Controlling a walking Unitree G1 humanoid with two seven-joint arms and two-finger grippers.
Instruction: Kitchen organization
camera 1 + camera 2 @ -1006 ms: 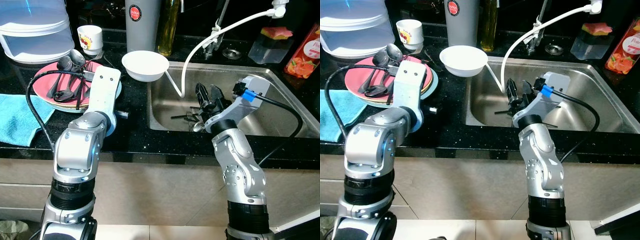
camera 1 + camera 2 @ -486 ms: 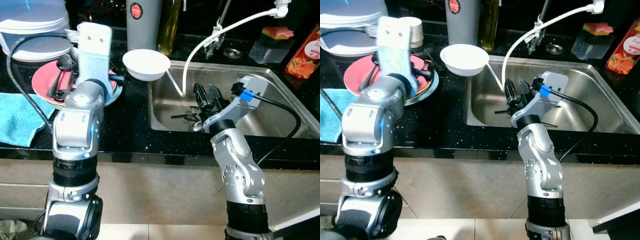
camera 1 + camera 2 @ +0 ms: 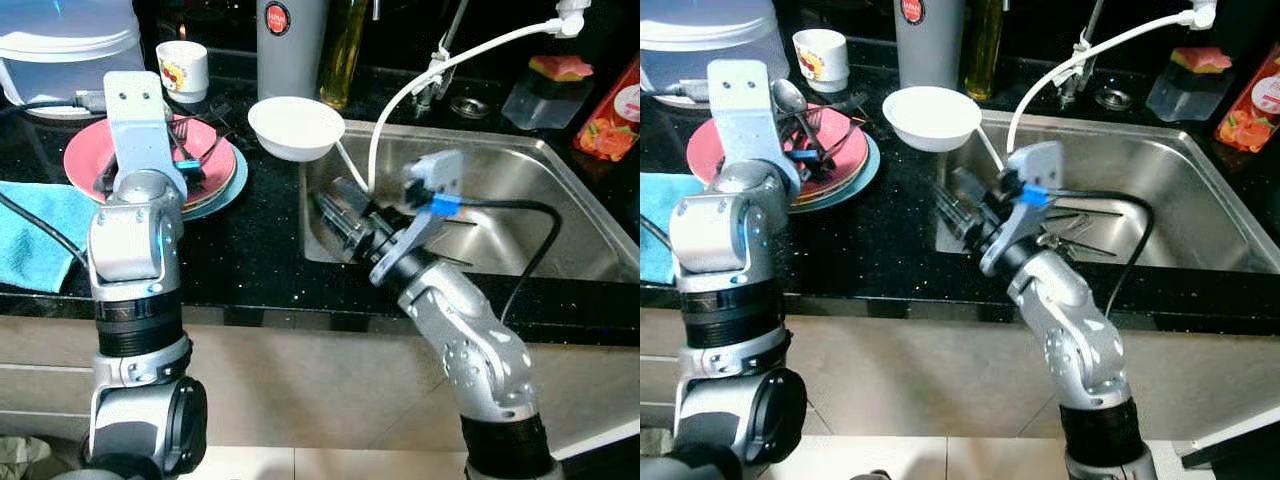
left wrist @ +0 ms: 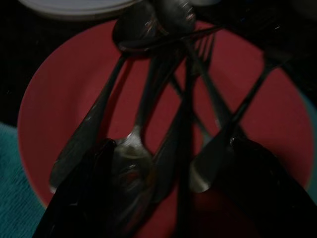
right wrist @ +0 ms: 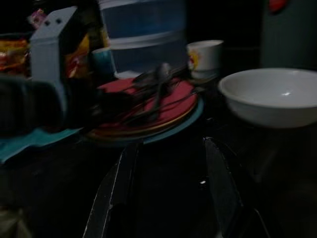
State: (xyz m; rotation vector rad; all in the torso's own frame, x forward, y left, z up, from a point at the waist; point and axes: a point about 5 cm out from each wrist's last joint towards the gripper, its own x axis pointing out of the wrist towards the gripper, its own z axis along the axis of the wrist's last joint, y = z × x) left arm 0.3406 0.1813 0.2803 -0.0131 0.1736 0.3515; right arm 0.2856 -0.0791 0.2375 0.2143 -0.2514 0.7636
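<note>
A red plate [image 3: 215, 150] stacked on a blue plate sits on the black counter left of the sink and holds several spoons and forks [image 4: 148, 124]. My left gripper [image 4: 173, 198] hovers just above that cutlery, fingers open on either side of it. My right gripper [image 3: 337, 215] hangs over the left rim of the steel sink [image 3: 560, 200], pointing toward the plate. Its fingers [image 5: 114, 188] are open with nothing between them. A white bowl [image 3: 296, 128] stands at the sink's back left corner. More cutlery [image 3: 1080, 230] lies in the sink basin.
Behind the plate stand a small cup [image 3: 181, 65], a plastic container [image 3: 60, 40], a steel flask [image 3: 290, 45] and an oil bottle [image 3: 343, 50]. A blue towel [image 3: 30, 230] lies at the counter's left. A white hose [image 3: 440, 70] arcs into the sink.
My right gripper has swung out of the sink basin to its left rim. My left arm has risen and turned, bringing its gripper over the plate.
</note>
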